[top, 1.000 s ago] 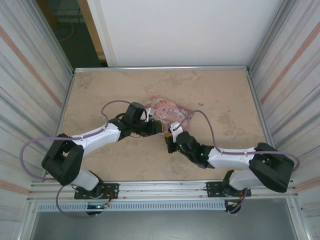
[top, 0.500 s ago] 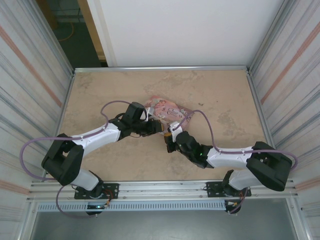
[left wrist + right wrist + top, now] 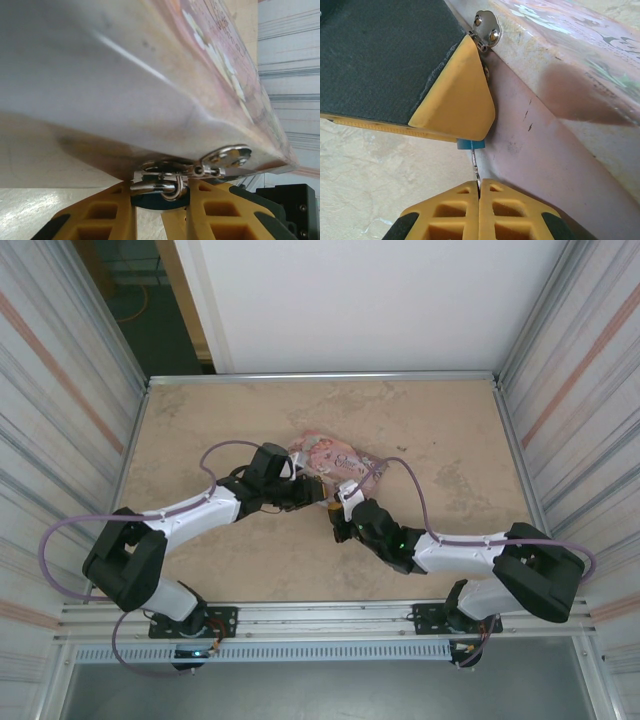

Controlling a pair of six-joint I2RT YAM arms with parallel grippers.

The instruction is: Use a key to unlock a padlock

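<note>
Left gripper (image 3: 160, 204): padlock (image 3: 158, 193) (seemingly meeting key (image 3: 475, 169)).

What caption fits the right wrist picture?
Right gripper holds the key at the blue padlock in the left gripper, beside a pink tin.

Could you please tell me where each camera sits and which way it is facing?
Top external: above and behind the bases, looking down on the table; both arms show, left gripper and right gripper close together beside the pink tin.
Left wrist: low, facing along its yellow fingers at the padlock against the tin's side.
Right wrist: low, facing along its closed fingers, which pinch the key reaching the padlock.
Shared: both wrist views show padlock and tin.
</note>
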